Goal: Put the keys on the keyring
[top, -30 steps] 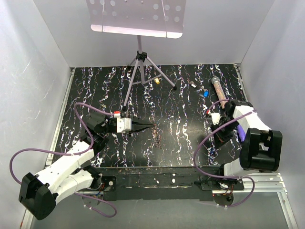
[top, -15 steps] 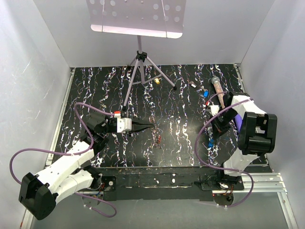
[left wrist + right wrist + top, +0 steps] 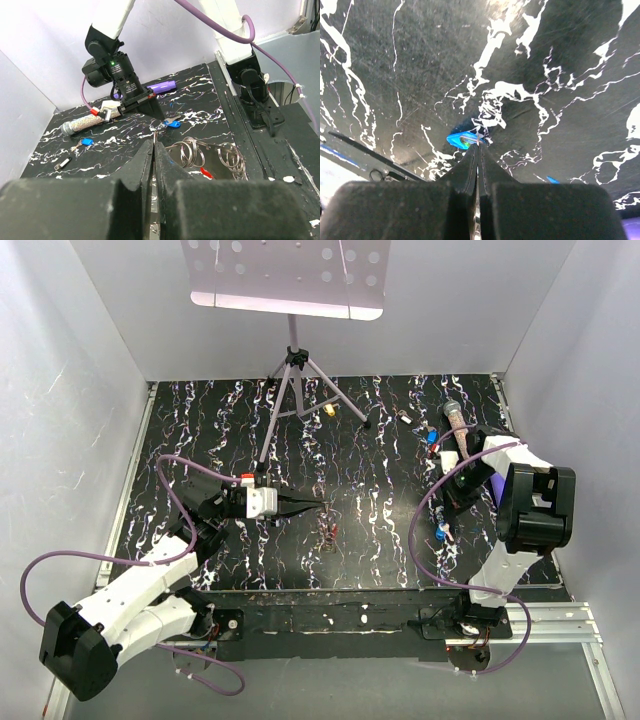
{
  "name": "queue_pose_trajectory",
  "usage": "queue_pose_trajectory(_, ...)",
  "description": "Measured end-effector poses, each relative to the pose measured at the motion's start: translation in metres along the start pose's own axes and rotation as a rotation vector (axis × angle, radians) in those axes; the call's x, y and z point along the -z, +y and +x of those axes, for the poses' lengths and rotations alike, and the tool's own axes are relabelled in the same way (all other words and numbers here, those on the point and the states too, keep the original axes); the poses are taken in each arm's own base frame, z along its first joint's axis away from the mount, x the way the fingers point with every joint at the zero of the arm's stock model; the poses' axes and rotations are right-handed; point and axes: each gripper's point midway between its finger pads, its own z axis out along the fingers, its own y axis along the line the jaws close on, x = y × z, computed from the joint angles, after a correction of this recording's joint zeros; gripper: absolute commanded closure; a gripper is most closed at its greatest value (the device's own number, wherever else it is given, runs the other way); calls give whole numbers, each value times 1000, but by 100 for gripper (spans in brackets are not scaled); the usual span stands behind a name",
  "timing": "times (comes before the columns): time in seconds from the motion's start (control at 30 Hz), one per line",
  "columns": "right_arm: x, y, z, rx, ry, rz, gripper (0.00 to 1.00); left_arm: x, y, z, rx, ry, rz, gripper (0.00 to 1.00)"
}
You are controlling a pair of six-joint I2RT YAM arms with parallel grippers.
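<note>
The keyring [image 3: 192, 152] is a coil of thin grey loops on the black marbled table, just right of my left gripper [image 3: 154, 142]. A red key [image 3: 206, 173] lies by the loops. The left gripper's jaws are shut, and a thin metal sliver shows at the tips; I cannot tell what it is. From above, the left gripper [image 3: 318, 505] sits just behind the keyring [image 3: 328, 531]. My right gripper [image 3: 478, 145] is shut on the blade of a blue key [image 3: 461, 140], low over the table. The same blue key [image 3: 440, 534] shows at the right gripper [image 3: 443, 525]. Farther back lie another blue key [image 3: 432, 437] and a yellow key [image 3: 329, 411].
A music stand's tripod [image 3: 293, 360] stands at the back centre. A glittery tube [image 3: 454, 423] and a purple pen [image 3: 162, 86] lie at the right side, behind the right arm. A small silver piece [image 3: 404, 417] lies near the tube. White walls close in three sides.
The right arm has moved back and lower, and its gripper still points mostly down with the blue key at its tips. The left arm and the keyring have not moved.
</note>
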Motion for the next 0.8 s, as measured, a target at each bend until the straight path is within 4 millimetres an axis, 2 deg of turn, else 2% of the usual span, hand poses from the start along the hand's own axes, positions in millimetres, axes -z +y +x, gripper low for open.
queue_pose_trajectory(0.43, -5, -8, -21, 17, -73, 41, 99, 0, 0, 2, 1, 5, 1, 100)
queue_pose_trajectory(0.8, -12, -8, -25, -5, -96, 52, 99, 0, 0, 2, 2, 6, 1, 100)
